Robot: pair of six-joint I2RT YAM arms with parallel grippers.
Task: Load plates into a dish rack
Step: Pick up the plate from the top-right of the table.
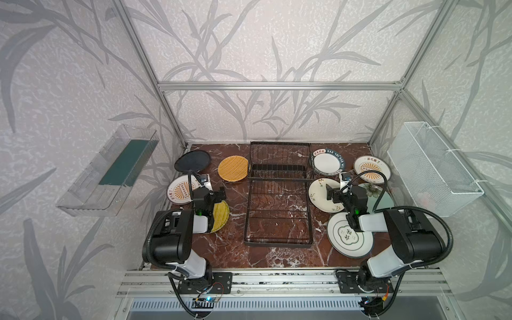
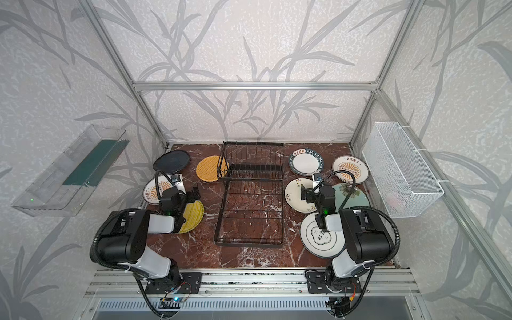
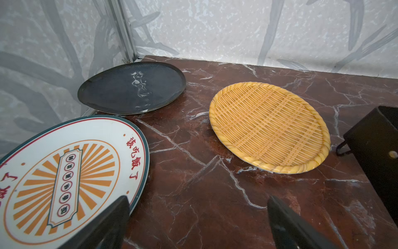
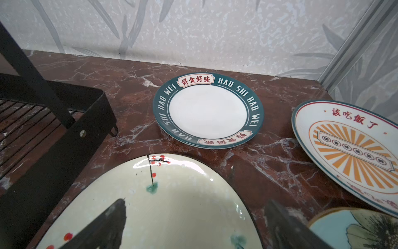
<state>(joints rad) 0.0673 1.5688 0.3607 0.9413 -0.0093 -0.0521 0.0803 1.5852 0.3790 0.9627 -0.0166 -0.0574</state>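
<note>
Left arm (image 1: 171, 238): nearest the viewer, mounted on the front rail (image 1: 277, 279), folded over the table's (image 1: 221, 249) left side.
Right arm (image 1: 412, 238): on the same rail, folded over the right side.
Left gripper (image 3: 198, 198): jaws spread wide, nothing between them; poised over bare table, left of the rack (image 1: 279, 168).
Left sunburst plate (image 3: 64, 172): just beside the left gripper; one finger (image 3: 103, 226) overlaps its rim in the wrist view, contact cannot be told.
Black plate (image 3: 131, 88): ahead of the left gripper, in the far left corner.
Orange woven plate (image 3: 269, 127): ahead of the left gripper on its right, just beside the rack.
Yellow woven plate (image 1: 220, 214): behind the left gripper, partly hidden beneath the left arm.
Right gripper (image 4: 197, 201): jaws spread wide, empty; poised over the floral plate (image 4: 172, 204), right of the rack.
Lettered plate (image 4: 207, 110): ahead of the right gripper, at the table's far edge.
Right sunburst plate (image 4: 353, 146): ahead of the right gripper on its right, apart from it.
Teal plate (image 4: 331, 228): just beside the right gripper on its right.
Emblem plate (image 1: 346, 241): behind the right gripper, partly beneath the right arm.
Rack: mid-table between the grippers, raised end at the back; all nine plates lie on the table outside it.
</note>
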